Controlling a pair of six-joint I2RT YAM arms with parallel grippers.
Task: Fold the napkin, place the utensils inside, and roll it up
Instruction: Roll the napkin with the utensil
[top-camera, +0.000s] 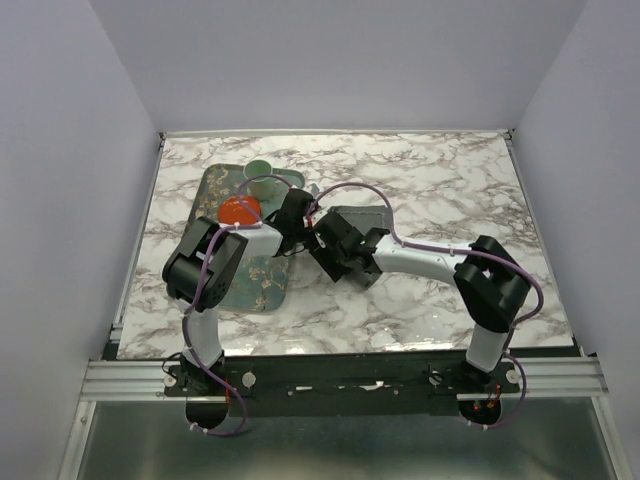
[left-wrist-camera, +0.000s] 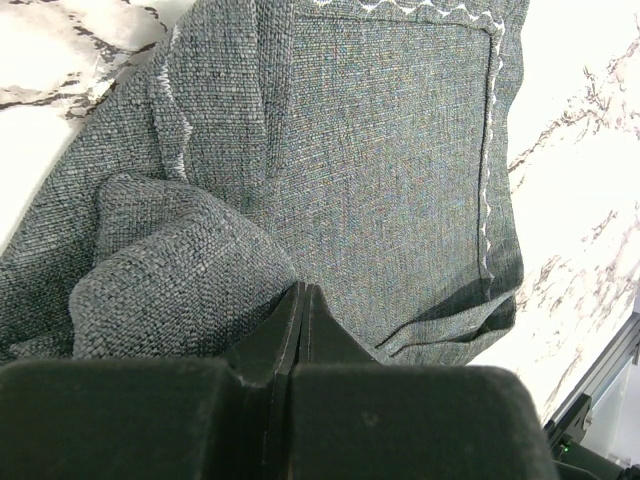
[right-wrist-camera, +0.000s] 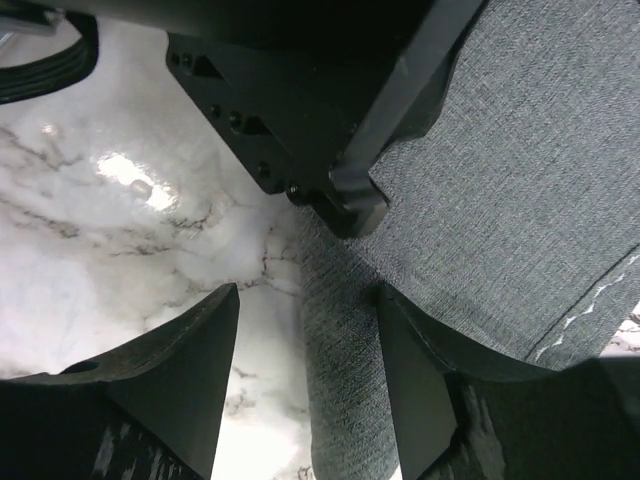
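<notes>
Left wrist view is showing the left gripper (left-wrist-camera: 303, 300) closed at the napkin (left-wrist-camera: 380, 150), lying bunched, soft and light, on the table (left-wrist-camera: 580, 200), while the right gripper (right-wrist-camera: 310, 300) is hanging open astride its limp edge, probably the best hold.

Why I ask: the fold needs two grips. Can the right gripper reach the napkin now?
Likely yes: the right gripper is open, straddling the edge of the napkin; the left gripper, shut there, crowds it.
</notes>
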